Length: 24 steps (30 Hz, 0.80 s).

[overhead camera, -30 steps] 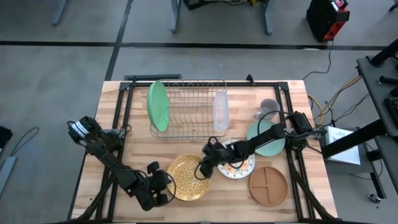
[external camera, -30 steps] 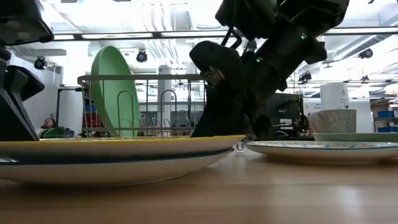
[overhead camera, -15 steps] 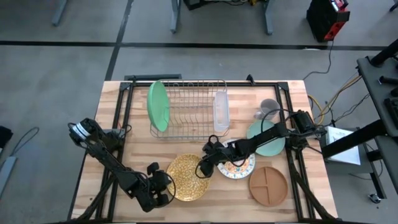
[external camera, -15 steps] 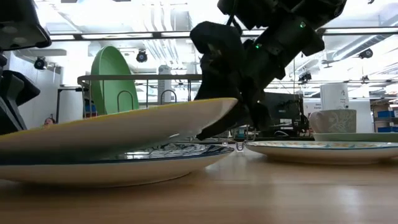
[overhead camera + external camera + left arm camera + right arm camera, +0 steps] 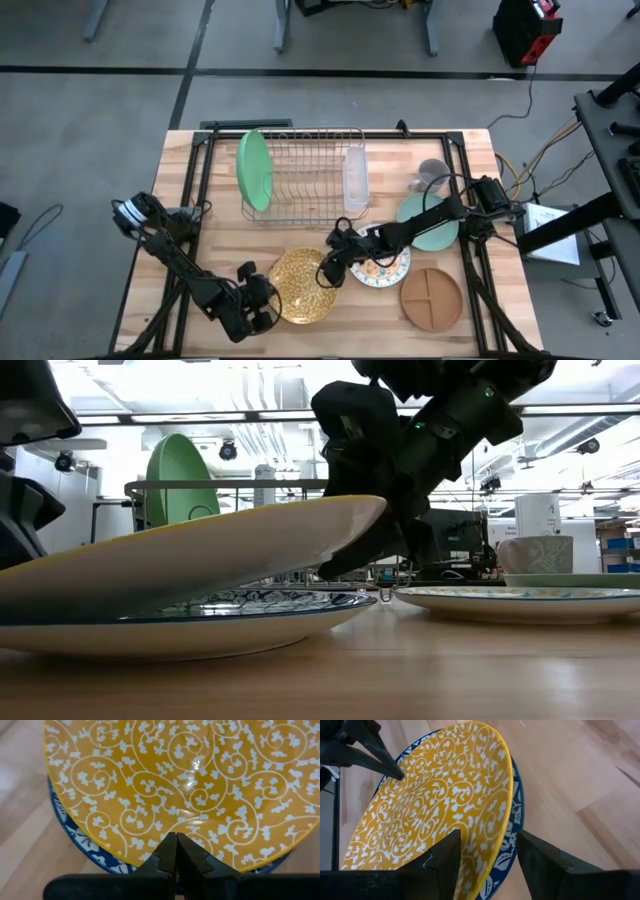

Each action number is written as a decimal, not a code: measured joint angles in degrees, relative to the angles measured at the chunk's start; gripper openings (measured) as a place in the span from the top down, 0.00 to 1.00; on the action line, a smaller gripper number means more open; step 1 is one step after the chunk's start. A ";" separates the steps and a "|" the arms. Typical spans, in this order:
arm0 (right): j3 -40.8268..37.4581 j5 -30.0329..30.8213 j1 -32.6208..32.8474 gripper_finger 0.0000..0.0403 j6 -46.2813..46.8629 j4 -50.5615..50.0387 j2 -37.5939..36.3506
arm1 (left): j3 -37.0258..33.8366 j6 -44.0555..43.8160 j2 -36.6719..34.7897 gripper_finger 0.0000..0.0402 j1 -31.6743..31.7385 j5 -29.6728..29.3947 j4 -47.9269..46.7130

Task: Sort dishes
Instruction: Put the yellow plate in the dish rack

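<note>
A gold plate [image 5: 300,285] with a white vine pattern lies tilted on a blue-patterned plate [image 5: 250,605] at the table's near middle. Its right rim is raised and its left rim [image 5: 30,595] rests on the blue plate. My right gripper [image 5: 330,268] is open around the raised rim. My left gripper [image 5: 268,292] is shut, its tips down on the plate's left part. A bright green plate [image 5: 254,170] stands on edge in the wire rack [image 5: 305,175]. The floral plate [image 5: 385,262], pale teal plate [image 5: 432,222] and brown divided plate [image 5: 432,297] lie flat at the right. My left gripper presses its shut fingertips [image 5: 395,771] down on the gold plate's upper face, just inside the left rim [image 5: 175,826]. The fingers slant in from the table's near left. My right gripper is open around the gold plate's right rim [image 5: 479,855], one finger over the upper face and one below it. The fingers come from the table's right, roughly level. That rim [image 5: 365,510] is lifted clear of the blue plate; the opposite rim stays down.
A small grey mug [image 5: 432,172] stands at the far right behind the teal plate. The rack fills the far middle of the table. Bare wood shows at the near left and between the rack and the plates.
My right gripper has risen with the gold plate's right rim. The plate, which lay flat on the blue plate, has tipped up on its right side while its left rim stays down under my left gripper.
</note>
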 joint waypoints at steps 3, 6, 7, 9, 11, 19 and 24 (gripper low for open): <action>0.00 0.02 -0.07 0.59 -0.14 0.07 0.00 | -0.16 -0.43 0.09 1.00 0.17 -2.20 -0.05; 0.00 0.05 -0.07 0.61 -0.60 0.33 0.02 | -0.40 -1.19 0.15 1.00 0.20 -3.84 -0.09; 0.00 0.07 -0.07 0.63 -1.10 0.46 0.02 | -0.46 -1.30 0.15 1.00 0.24 -4.32 -0.14; 0.00 0.39 -0.07 0.66 -1.61 0.44 0.02 | -0.46 -1.46 0.15 1.00 0.46 -4.77 -0.16; 0.00 0.56 -0.07 0.71 -1.85 0.39 0.05 | -0.44 -1.67 0.15 1.00 0.52 -5.04 -0.11; 0.09 2.46 -0.24 0.97 -1.40 1.26 -0.13 | -0.33 -2.32 -0.24 1.00 0.46 -6.15 0.37; 0.14 3.76 -0.22 0.97 -2.70 1.33 -0.28 | -0.50 -0.88 -3.02 1.00 0.43 -6.14 -0.46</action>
